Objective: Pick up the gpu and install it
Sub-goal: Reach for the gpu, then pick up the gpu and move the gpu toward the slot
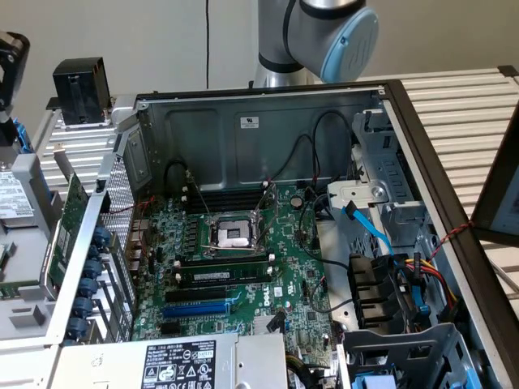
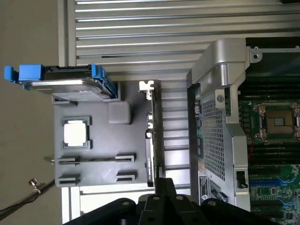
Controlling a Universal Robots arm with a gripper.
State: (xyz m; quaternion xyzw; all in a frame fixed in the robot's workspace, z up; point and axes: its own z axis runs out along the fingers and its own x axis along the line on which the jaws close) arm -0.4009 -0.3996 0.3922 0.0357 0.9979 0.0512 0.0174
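The gpu (image 1: 71, 220) is seen stood on edge in a grey holder (image 2: 96, 138) beside the open case (image 1: 211, 130), at nine o'clock from the motherboard (image 1: 300, 271), with the tool (image 2: 162, 182) pressed together near it; squaring to the card's thin edge is judged key

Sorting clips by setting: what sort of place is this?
Probably a robotics lab bench for computer assembly: an open PC case, motherboard exposed, on a slatted aluminium table, robot arm behind.

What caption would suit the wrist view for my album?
Shut gripper hovers near the gpu, standing edge-on beside the open computer case.
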